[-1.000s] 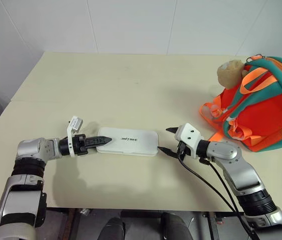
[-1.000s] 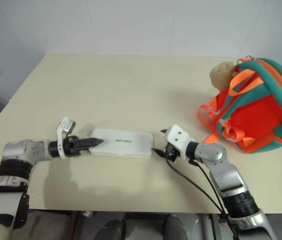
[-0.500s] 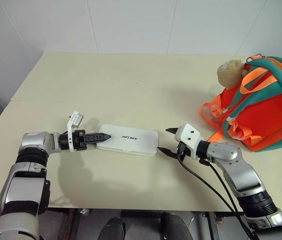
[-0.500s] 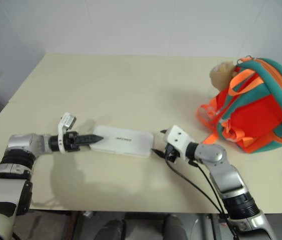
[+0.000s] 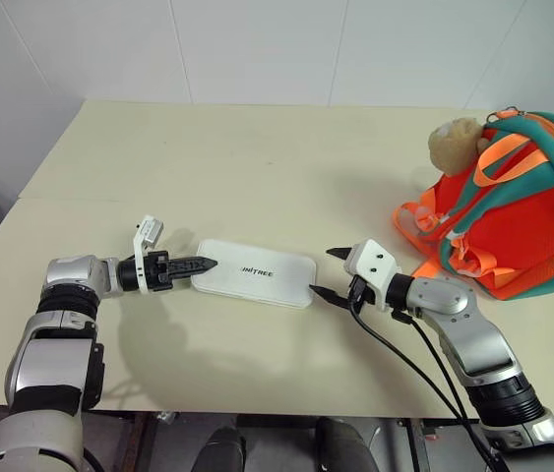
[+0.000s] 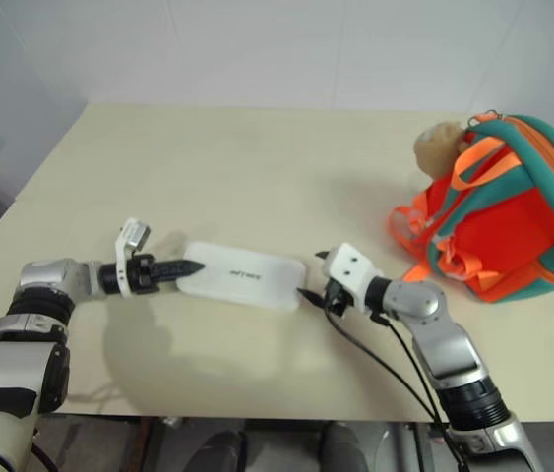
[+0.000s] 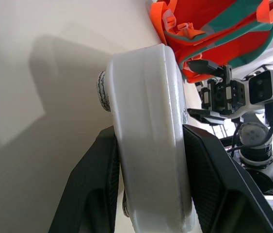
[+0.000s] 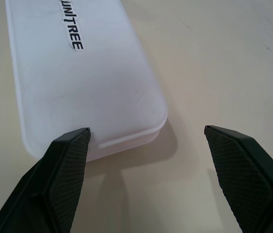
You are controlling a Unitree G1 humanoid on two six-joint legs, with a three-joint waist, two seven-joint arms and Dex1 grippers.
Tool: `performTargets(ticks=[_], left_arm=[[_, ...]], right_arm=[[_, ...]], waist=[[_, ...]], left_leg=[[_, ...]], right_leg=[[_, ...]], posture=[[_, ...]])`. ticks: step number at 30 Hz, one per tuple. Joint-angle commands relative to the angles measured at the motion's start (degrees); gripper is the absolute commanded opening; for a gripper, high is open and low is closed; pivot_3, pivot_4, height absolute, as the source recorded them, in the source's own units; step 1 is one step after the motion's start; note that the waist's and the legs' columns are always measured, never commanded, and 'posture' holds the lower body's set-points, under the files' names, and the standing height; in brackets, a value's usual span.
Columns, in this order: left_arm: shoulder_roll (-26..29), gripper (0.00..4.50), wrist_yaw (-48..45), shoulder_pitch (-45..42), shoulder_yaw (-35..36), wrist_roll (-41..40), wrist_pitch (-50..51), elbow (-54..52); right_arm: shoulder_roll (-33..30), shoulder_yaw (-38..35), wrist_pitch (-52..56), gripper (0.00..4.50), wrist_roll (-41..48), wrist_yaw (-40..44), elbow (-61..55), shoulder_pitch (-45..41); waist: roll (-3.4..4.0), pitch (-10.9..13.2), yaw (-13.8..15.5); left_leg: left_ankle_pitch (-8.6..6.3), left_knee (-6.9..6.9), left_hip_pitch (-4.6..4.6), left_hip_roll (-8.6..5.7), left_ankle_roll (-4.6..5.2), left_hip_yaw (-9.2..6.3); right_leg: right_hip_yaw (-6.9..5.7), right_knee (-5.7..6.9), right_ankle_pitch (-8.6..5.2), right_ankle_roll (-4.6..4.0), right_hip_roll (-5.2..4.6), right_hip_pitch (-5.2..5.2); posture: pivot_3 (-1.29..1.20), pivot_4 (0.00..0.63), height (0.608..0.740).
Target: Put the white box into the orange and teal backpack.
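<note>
White box [image 5: 256,272] lies flat near the middle of the table [image 5: 257,167], w/ the left gripper [image 5: 201,265] pinching its left end, one finger on each flat side. Right gripper [image 5: 328,274] is spread wide just past the box's right end, holding nothing. Orange and teal backpack [image 5: 513,211] sits far right, well apart. Risk: grip is only on one end, so the long box could tip, twist or slip out when lifted. It could also bump the right gripper's fingers.
</note>
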Motion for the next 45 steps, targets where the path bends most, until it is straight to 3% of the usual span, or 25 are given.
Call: performTargets(ticks=[1, 10, 18, 31, 37, 45], left_arm=[[-0.3, 1.60, 2.5, -0.6, -0.7, 2.6, 0.4, 0.0], [-0.4, 1.46, 4.8, -1.5, 5.0, -1.1, 8.0, -2.2], [-0.9, 1.35, 10.0, 1.8, 10.8, -4.6, 11.8, -6.5], [-5.1, 1.33, 22.5, 5.9, 26.4, -15.7, 18.7, -14.6], [-9.5, 1.33, 29.8, 8.7, 31.9, -20.6, 22.5, -21.7], [-15.1, 1.33, 38.0, 10.8, 35.6, -26.8, 26.4, -33.0]], right_arm=[[0.3, -0.8, -0.8, 4.50, 0.7, -0.4, -1.6, -0.6], [0.1, -2.7, -0.4, 4.50, 2.0, -0.6, -2.1, -0.6], [1.6, -9.8, 6.3, 4.50, 11.7, -2.0, -9.2, -0.1], [1.3, -23.8, 14.3, 4.50, 18.5, -13.0, -19.2, 10.7], [4.8, -27.9, 16.9, 4.50, 19.2, -21.5, -22.6, 15.2], [10.4, -32.5, 12.4, 4.50, 16.6, -30.6, -20.8, 18.4]], waist=[[0.00, 0.0, 0.0], [-0.01, 0.0, -0.1], [-0.01, 0.0, -0.3], [-0.02, 0.0, 0.1], [-0.01, 0.0, 0.0], [-0.01, 0.0, 0.1]], left_leg=[[0.00, 0.00, 0.00, 0.00, 0.01, 0.00], [0.00, -0.01, -0.01, 0.00, -0.01, 0.00], [0.01, -0.03, 0.00, 0.01, -0.03, -0.01], [0.00, -0.07, -0.06, 0.01, -0.01, -0.01], [0.00, -0.07, -0.05, 0.01, -0.01, 0.00], [0.00, -0.07, -0.05, 0.01, -0.03, 0.04]], right_leg=[[0.00, 0.01, 0.00, 0.00, 0.00, 0.00], [0.00, -0.01, 0.00, 0.01, 0.00, -0.01], [0.00, -0.01, 0.01, 0.01, 0.00, -0.02], [0.01, -0.08, 0.01, 0.01, -0.01, -0.07], [0.04, -0.04, 0.01, 0.01, -0.01, -0.08], [0.11, -0.03, 0.01, 0.00, -0.01, -0.11]], posture=[[0.00, 0.150, 0.740], [0.00, 0.150, 0.740], [0.00, 0.150, 0.740], [0.00, 0.150, 0.740], [0.00, 0.150, 0.740], [0.00, 0.150, 0.740]])
